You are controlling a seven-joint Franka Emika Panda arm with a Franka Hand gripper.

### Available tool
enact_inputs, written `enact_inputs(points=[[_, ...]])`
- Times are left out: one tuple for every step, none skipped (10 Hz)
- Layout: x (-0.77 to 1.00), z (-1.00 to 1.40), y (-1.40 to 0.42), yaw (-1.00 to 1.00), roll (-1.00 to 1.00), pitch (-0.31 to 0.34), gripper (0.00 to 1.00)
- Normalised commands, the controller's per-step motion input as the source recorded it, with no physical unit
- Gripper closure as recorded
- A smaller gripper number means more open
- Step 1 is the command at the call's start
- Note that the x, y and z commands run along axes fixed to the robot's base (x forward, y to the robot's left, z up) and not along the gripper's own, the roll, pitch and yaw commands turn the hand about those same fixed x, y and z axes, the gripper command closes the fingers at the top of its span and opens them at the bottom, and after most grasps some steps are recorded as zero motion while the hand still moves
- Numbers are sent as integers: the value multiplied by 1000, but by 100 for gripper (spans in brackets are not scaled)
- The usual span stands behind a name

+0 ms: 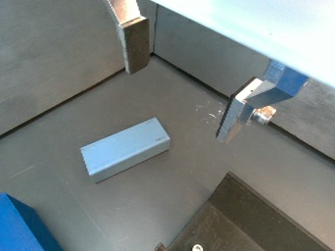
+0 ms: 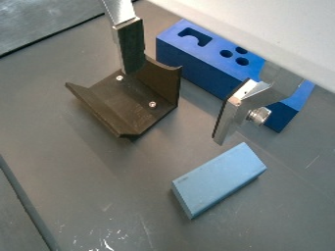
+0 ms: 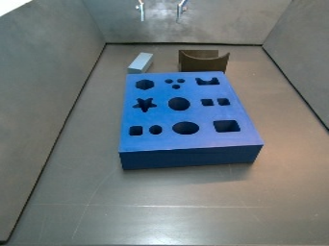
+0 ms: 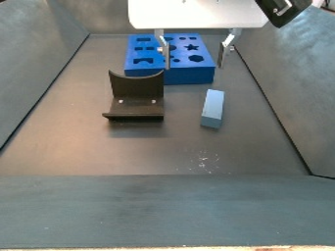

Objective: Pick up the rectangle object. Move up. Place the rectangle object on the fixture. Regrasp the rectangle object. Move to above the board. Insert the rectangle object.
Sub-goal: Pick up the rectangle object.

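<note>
The light grey-blue rectangle object (image 1: 125, 148) (image 2: 218, 178) lies flat on the dark floor, between the fixture and a side wall in a side view (image 4: 213, 106) and behind the board's far left corner (image 3: 140, 61). The dark brown fixture (image 2: 131, 98) (image 4: 135, 96) (image 3: 199, 61) stands beside it. The blue board (image 3: 193, 144) (image 4: 197, 65) (image 2: 197, 74) with shaped holes lies flat nearby. My gripper (image 1: 187, 78) (image 2: 181, 80) (image 4: 194, 46) hangs open above the floor, over the gap between fixture, board and rectangle object, with nothing between its fingers (image 1: 135, 44).
Grey walls enclose the floor on the left, right and far sides in both side views. In a side view, one of the gripper's fingers hides part of the board's far edge. The fixture shows as a dark edge (image 1: 262, 221) in a wrist view, near a board corner (image 1: 20, 230).
</note>
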Motion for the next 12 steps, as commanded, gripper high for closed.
enact_inputs(points=[[0,-37,0,0,0,0,0],[0,17,0,0,0,0,0],[0,0,0,0,0,17,0],[0,-17,0,0,0,0,0],[-37,-91,14,-26,0,0,0],[-43,-103,57,-106,0,0,0],[-34,-129,46,-126,0,0,0],[-51,-134,37,-129,0,0,0],[-60,-129,49,-137,0,0,0],[-89,-134,91,-174,-23,0,0],[-66,-149,117,-183,-60,0,0],[-20,-171,100,-214,-71,0,0]])
